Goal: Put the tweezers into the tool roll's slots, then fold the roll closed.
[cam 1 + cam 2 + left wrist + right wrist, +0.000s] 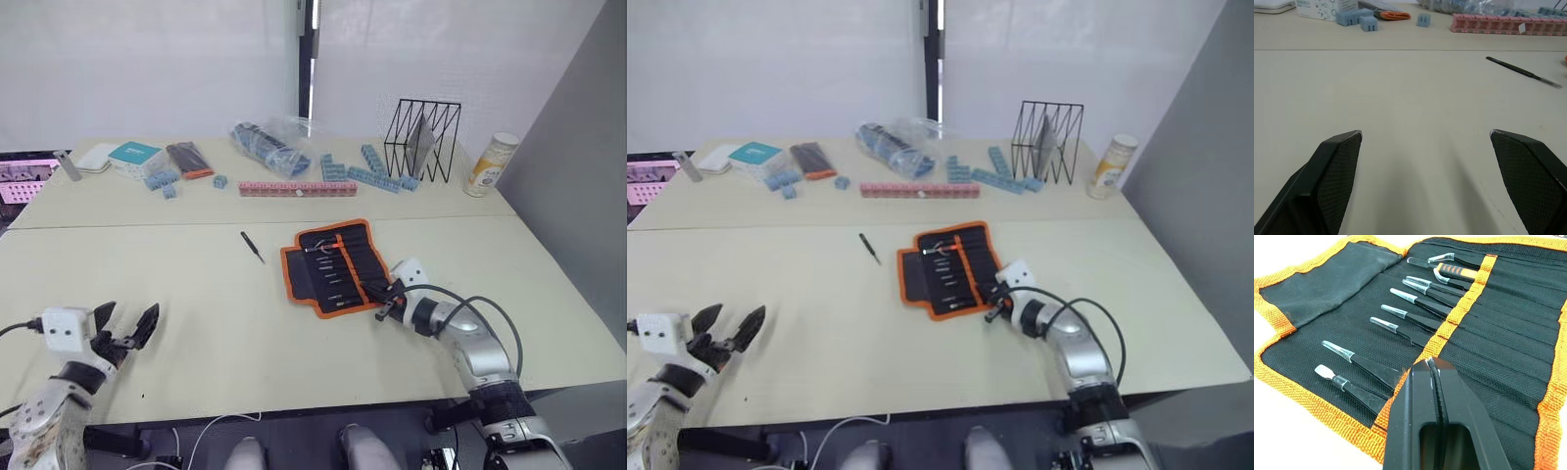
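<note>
The bench (196, 323) is a wide pale top with a seam running across it. Along its far edge stand a black wire rack (423, 140), a clear bag (274, 145) holding dark and blue parts, a long pink strip of small boxes (298, 188), scattered blue blocks (377, 168), a white and teal box (134, 157), a dark packet with an orange end (189, 160) and a pale canister with a yellow label (490, 164)

The tool roll (338, 264) lies open near the middle of the bench, its orange trim all around and its flap spread flat on the robot's left side. An orange strip crosses its inner face, and a row of tweezers (1415, 303) sits tucked under that strip in the slots (1449, 320), their tips in clear caps pointing toward the flap. An orange and black handled piece (1457, 273) sits at the far end of the row. One more black tweezer (253, 246) lies loose on the bare bench, to the left of the roll and apart from it

The right tool (385, 302) rests at the roll's near right edge; in its wrist view the two black fingers are clenched together with nothing seen between them, just over the orange strip

The left tool (125, 328) hovers over bare bench at the near left, well apart from the roll, its fingers (1334, 171) spread wide and released
</note>
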